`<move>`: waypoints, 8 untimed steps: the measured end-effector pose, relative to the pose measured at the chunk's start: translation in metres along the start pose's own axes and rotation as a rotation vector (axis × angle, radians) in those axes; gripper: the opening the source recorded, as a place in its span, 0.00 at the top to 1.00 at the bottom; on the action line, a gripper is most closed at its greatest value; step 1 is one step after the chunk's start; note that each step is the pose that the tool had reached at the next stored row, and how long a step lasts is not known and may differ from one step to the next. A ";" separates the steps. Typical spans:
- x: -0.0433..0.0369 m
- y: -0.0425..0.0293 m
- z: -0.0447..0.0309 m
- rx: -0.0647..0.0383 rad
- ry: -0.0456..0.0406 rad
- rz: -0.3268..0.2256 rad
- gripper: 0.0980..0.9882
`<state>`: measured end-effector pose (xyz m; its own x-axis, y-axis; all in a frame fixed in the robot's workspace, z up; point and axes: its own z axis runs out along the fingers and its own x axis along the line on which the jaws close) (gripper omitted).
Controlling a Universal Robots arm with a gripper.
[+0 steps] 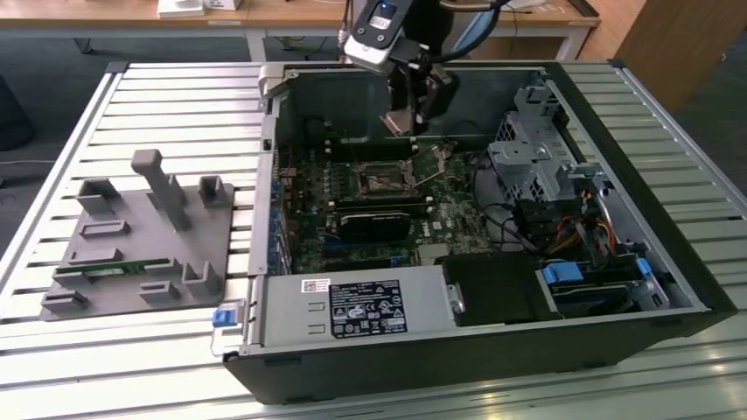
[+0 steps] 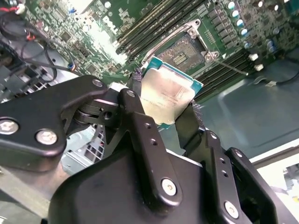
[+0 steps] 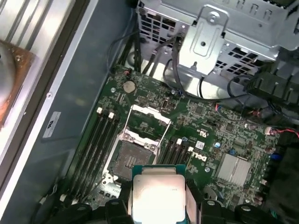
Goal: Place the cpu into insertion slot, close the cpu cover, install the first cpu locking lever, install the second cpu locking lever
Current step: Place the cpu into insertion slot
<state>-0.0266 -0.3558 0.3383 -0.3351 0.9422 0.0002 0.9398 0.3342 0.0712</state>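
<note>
Holding chip pinched by its edges, end effector closed on it; socket lies below on board, well apart, cover flipped open.

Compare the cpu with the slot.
The cpu has a pale metal top; the slot has a dark centre. The cpu is clamped in the gripper, clear of the board; the slot is set into that green board and lies uncovered and empty. Both are square and look alike in outline.
</note>
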 end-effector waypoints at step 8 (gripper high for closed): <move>0.0001 -0.0002 0.0029 0.006 -0.0068 0.116 0.51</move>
<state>-0.0267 -0.3557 0.3354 -0.2233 0.9747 0.0013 0.9727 0.2228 0.0656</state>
